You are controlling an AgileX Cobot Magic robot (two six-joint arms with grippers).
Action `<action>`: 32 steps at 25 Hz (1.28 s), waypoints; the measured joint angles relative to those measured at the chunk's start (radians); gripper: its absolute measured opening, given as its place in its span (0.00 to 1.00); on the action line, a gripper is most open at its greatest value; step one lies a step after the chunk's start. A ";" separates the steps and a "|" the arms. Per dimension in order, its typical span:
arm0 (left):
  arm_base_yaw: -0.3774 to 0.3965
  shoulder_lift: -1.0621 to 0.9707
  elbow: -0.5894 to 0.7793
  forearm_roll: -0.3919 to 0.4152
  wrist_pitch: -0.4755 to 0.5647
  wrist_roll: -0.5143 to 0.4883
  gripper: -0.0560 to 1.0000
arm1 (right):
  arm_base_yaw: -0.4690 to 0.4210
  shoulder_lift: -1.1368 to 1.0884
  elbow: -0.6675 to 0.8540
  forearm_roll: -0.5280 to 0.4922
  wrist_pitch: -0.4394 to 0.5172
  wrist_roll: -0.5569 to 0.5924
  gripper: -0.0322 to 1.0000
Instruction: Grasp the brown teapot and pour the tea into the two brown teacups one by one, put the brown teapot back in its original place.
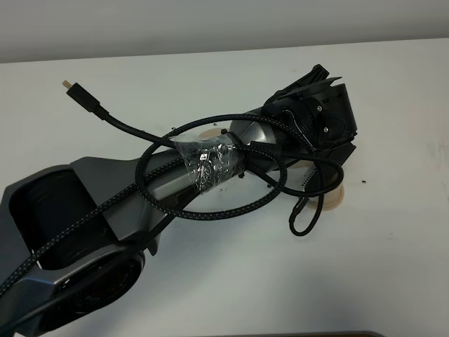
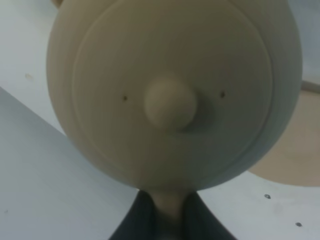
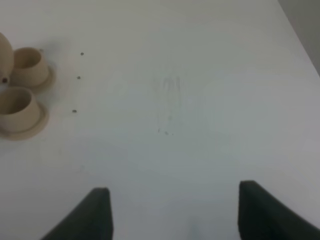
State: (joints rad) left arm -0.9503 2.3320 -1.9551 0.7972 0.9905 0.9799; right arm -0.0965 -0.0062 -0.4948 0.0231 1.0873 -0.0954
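The brown teapot (image 2: 170, 95) fills the left wrist view from above, with its lid knob in the middle. My left gripper (image 2: 168, 212) is shut on its loop handle, with a dark finger (image 2: 131, 222) on either side. A flat tan saucer (image 2: 295, 145) shows partly behind the pot; I cannot tell which saucer it is. The two brown teacups (image 3: 27, 61) (image 3: 16, 106) stand upright on small saucers, with the pot's edge (image 3: 3, 55) beside them. My right gripper (image 3: 175, 215) is open and empty over bare table, away from the cups. In the exterior view the left arm (image 1: 316, 119) hides the pot.
The left arm and its looped black cables (image 1: 231, 189) cover the middle of the white table (image 1: 393, 267). A tan rim (image 1: 331, 200) and a tan sliver (image 1: 210, 132) peek out beside the arm. A loose cable plug (image 1: 70, 88) lies at the back left.
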 joint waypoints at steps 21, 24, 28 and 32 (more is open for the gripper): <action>-0.009 0.000 0.000 -0.025 0.051 -0.039 0.18 | 0.000 0.000 0.000 0.000 0.000 0.000 0.54; -0.009 0.000 0.000 -0.024 0.060 -0.042 0.18 | 0.000 0.000 0.000 0.000 0.000 0.000 0.54; -0.009 0.000 0.000 -0.024 0.070 -0.044 0.18 | 0.000 0.000 0.000 0.000 0.000 0.000 0.54; -0.009 0.000 0.000 -0.022 0.071 -0.045 0.18 | 0.000 0.000 0.000 0.000 0.000 0.000 0.54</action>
State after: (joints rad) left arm -0.9595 2.3320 -1.9551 0.7755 1.0614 0.9352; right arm -0.0965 -0.0062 -0.4948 0.0231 1.0873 -0.0954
